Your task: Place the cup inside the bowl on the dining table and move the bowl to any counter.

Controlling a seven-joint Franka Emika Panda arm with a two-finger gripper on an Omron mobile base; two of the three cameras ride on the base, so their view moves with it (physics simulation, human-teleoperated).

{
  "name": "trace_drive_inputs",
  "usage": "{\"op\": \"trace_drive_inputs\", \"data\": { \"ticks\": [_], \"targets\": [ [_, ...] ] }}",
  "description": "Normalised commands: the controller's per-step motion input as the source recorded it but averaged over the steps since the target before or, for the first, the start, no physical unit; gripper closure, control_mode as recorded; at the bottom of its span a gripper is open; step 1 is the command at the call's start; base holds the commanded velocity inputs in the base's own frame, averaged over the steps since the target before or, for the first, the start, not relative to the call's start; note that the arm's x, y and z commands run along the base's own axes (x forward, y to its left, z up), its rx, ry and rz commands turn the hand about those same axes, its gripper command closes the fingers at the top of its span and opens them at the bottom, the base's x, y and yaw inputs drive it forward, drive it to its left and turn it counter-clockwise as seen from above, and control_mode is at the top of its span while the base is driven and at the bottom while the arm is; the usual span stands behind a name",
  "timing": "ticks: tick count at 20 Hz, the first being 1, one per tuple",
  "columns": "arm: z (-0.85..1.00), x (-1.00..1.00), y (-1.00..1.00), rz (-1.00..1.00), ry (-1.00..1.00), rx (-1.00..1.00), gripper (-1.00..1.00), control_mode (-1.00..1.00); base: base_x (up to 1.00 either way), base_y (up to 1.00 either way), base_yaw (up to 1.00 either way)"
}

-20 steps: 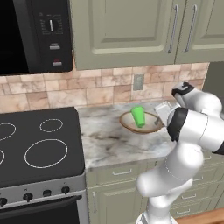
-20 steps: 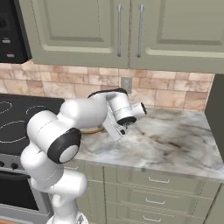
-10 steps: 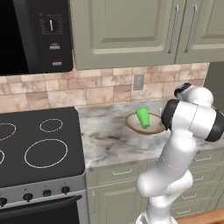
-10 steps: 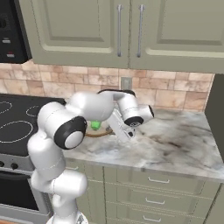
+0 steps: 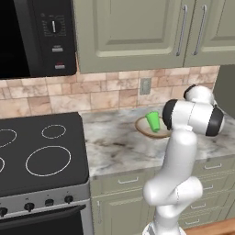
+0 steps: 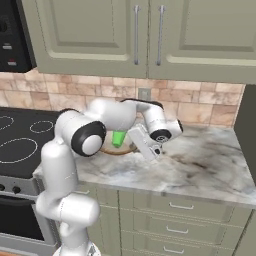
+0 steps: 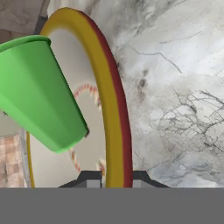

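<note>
The wide bowl (image 5: 146, 131) with its beige inside and dark rim is over the marble counter (image 5: 119, 147), close to the brick backsplash. The green cup (image 5: 153, 121) stands inside it, leaning a little. My gripper (image 6: 138, 145) is shut on the bowl's right rim. In the hand view the rim (image 7: 112, 100) runs down between the fingertips of the gripper (image 7: 114, 177), with the cup (image 7: 39, 92) to its left and the counter (image 7: 175, 87) to its right. I cannot tell whether the bowl (image 6: 116, 150) rests on the counter or hangs just above it. The dining table is out of view.
A black cooktop (image 5: 41, 151) adjoins the counter on the left, under a dark microwave (image 5: 36, 36). Upper cabinets (image 6: 150, 35) hang above, and an outlet (image 5: 146, 86) sits in the backsplash. The counter runs right to a side wall (image 6: 246, 130).
The arm has swung its elbow round, and the gripper with the bowl and cup has shifted a little to the right along the counter. The grip has stayed shut.
</note>
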Motion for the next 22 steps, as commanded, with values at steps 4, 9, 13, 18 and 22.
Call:
{"op": "trace_drive_inputs", "data": {
  "ticks": [4, 9, 13, 18, 22],
  "targets": [
    [-0.10, 0.22, -0.07, 0.00, 0.00, 0.00, 1.00, -1.00, 0.00, 0.00, 0.00],
    [-0.03, 0.23, -0.08, 0.00, 0.00, 0.00, 1.00, -1.00, 0.00, 0.00, 0.00],
    [-0.05, 0.19, -0.08, 0.00, 0.00, 0.00, 1.00, -1.00, 0.00, 0.00, 0.00],
    [-0.28, 0.20, -0.07, 0.00, 0.00, -0.03, 1.00, -1.00, 0.00, 0.00, 0.00],
    [-0.29, 0.17, -0.04, 0.01, 0.00, -0.03, 1.00, -1.00, 0.00, 0.00, 0.00]
  ]
}}
